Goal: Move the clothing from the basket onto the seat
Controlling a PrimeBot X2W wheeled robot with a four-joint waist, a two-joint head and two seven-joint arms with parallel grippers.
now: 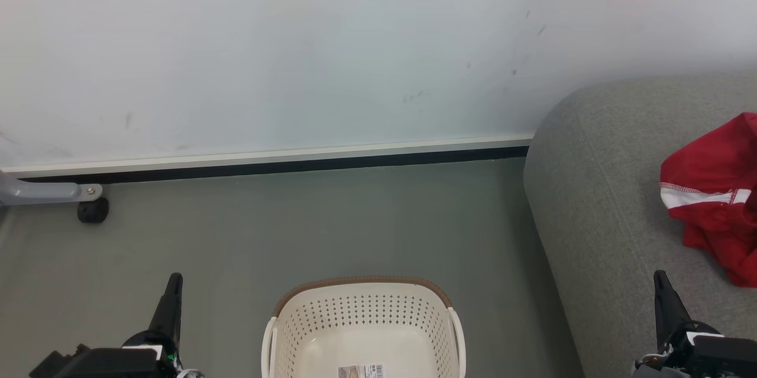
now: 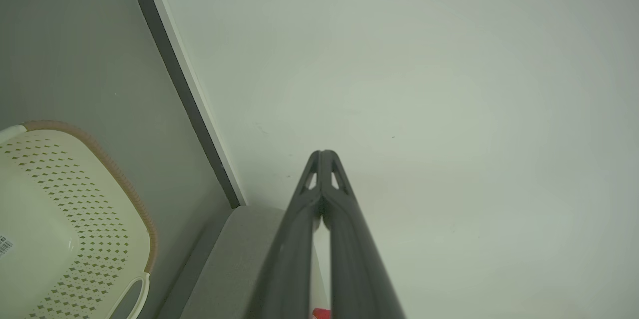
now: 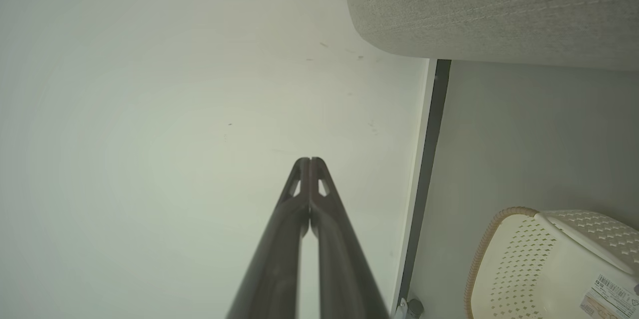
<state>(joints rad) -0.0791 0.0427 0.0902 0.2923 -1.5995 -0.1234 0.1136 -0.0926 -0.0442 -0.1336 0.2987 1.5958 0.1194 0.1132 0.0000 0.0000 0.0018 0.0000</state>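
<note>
Lying on seat [image 1: 591, 218], clothing [image 1: 715, 194] sits fwd-right of right hand [image 1: 660, 278], far from left hand [image 1: 174, 280]; both clenched, empty; basket [image 1: 361, 280] btwn them w/o clothing.

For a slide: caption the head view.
Clothing on the sofa, basket on the floor, left gripper and right gripper shut.

Scuffed pale wall [image 1: 295, 41] w/ white-black skirting [image 1: 266, 160], grey-green floor [image 1: 331, 224], caster leg [image 1: 53, 191] at left.
</note>
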